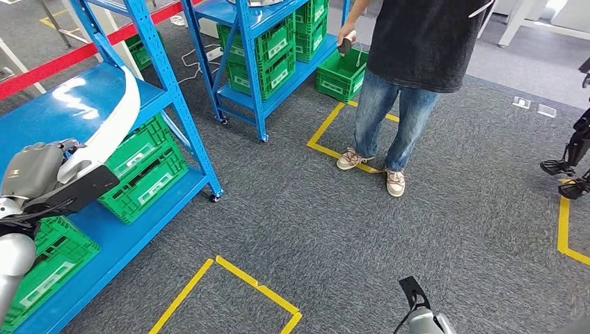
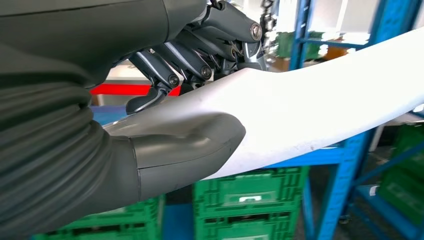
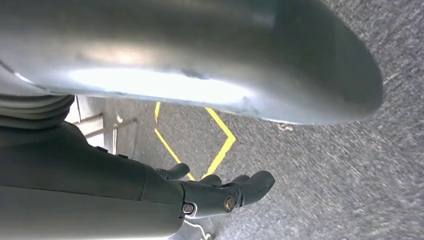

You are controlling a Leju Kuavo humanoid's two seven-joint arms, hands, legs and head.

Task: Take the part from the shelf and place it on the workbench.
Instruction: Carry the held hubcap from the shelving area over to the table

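Left robot hand (image 2: 200,60) grips the white part (image 2: 325,110) beside blue shelf (image 1: 177,97); right robot hand (image 3: 225,192) loosely spread, empty; person (image 1: 403,62) ahead.

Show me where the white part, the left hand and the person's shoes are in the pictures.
white part (image 1: 118,118), head view, middle of its curved body.
left hand (image 2: 170,145), left wrist view, grey thumb lying against the part.
person's shoes (image 1: 396,182), head view, top of one shoe.

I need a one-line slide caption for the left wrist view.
Left hand holds the long curved white plastic part in front of blue metal shelves with green plastic crates.
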